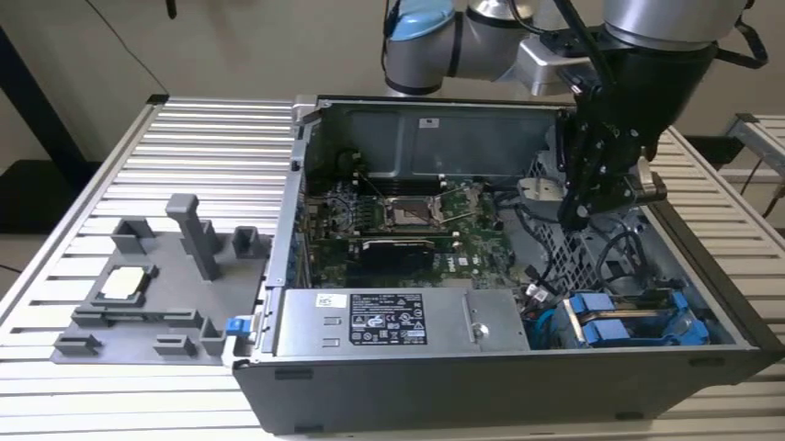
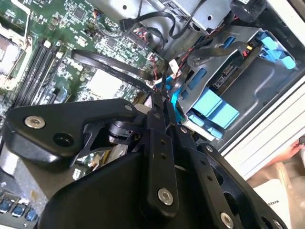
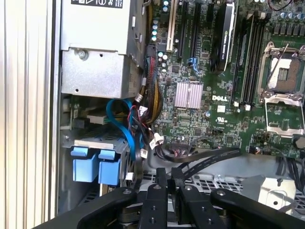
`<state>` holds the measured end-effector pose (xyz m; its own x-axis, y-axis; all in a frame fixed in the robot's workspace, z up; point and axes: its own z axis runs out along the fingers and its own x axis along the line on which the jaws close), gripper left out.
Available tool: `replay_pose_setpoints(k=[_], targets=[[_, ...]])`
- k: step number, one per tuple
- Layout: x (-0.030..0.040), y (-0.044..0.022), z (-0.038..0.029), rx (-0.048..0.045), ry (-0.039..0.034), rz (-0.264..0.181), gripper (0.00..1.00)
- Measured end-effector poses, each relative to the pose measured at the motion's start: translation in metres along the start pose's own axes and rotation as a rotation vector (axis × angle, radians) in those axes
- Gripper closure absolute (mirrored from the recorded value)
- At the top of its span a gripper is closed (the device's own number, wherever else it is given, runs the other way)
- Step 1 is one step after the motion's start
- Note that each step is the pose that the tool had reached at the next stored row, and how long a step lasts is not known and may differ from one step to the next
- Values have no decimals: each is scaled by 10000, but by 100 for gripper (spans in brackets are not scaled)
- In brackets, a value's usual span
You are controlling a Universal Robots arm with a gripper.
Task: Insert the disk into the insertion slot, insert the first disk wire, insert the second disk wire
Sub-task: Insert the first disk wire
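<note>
Exterior view: I see the gripper (image 1: 574, 219) hanging inside the open computer case (image 1: 294, 276), over the perforated metal floor beside the motherboard (image 1: 405, 220). The disk (image 1: 609, 329), in its blue carrier, sits in the insertion slot (image 1: 681, 317) at the case corner. From the gripper it lies toward the camera and slightly toward the exterior view's right, well apart. I judge the disk seated, with its long axis running into the bay along the blue rails, though I cannot confirm full depth. The power-supply box (image 1: 392, 322) just beside the slot carries a white printed label; its print is not reported here. Second wrist view: the fingers of the gripper (image 2: 161, 102) are drawn close together. A blue wire (image 2: 172, 93) runs just beside them, and I cannot tell whether they pinch it. The disk (image 2: 214, 107) lies beyond the fingertips. First wrist view: the gripper (image 3: 169, 175) shows the same narrow gap. Black wires (image 3: 205, 155) cross near it, and the disk (image 3: 95, 167) lies just beside the power-supply box (image 3: 97, 52).
</note>
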<state>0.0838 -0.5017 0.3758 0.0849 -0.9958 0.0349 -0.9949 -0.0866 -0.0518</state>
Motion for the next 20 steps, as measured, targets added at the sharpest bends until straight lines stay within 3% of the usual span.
replay_pose_setpoints(k=[10,20], targets=[[276,-79,17,-131,-36,-3,84],[523,-245,40,-339,-67,-9,84]])
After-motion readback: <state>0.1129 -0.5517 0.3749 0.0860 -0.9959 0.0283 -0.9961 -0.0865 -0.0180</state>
